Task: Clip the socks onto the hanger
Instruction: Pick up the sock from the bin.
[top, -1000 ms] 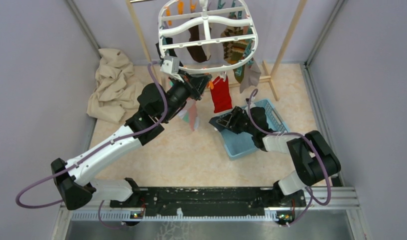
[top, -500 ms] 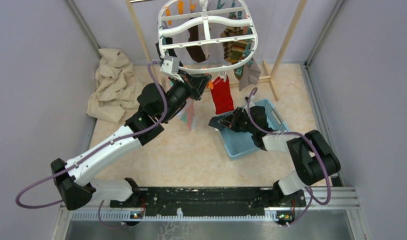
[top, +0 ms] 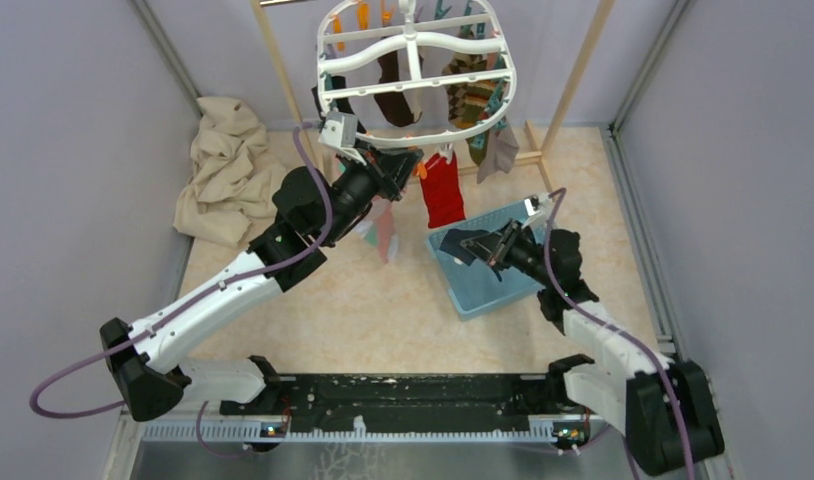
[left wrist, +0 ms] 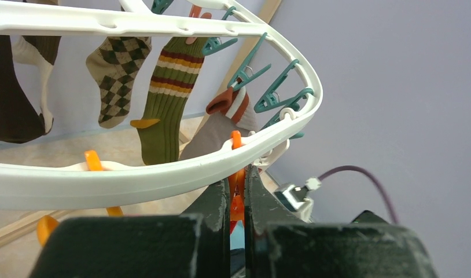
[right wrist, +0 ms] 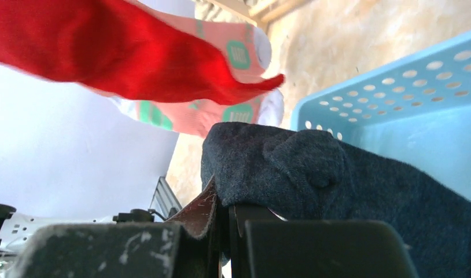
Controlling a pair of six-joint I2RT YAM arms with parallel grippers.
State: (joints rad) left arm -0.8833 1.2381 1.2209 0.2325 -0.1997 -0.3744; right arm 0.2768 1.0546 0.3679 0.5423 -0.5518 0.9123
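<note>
The white hanger dangles at the back, with brown and striped socks pegged round its rim. The left gripper is raised to the near rim, its 2 fingers pressed together on an orange peg that hangs just under the white plastic. Right beside it the red sock hangs straight down from the rim, toe lowest. A pink and teal sock dangles just left of it, below the left wrist.

Lower and to the right, the right gripper sits low at the left corner of the blue basket. Its fingers pinch the dark sock, which bunches over them and trails back into the basket. I cannot tell whether the sock is lifted clear of the basket floor. The 2 grippers are well apart.
</note>
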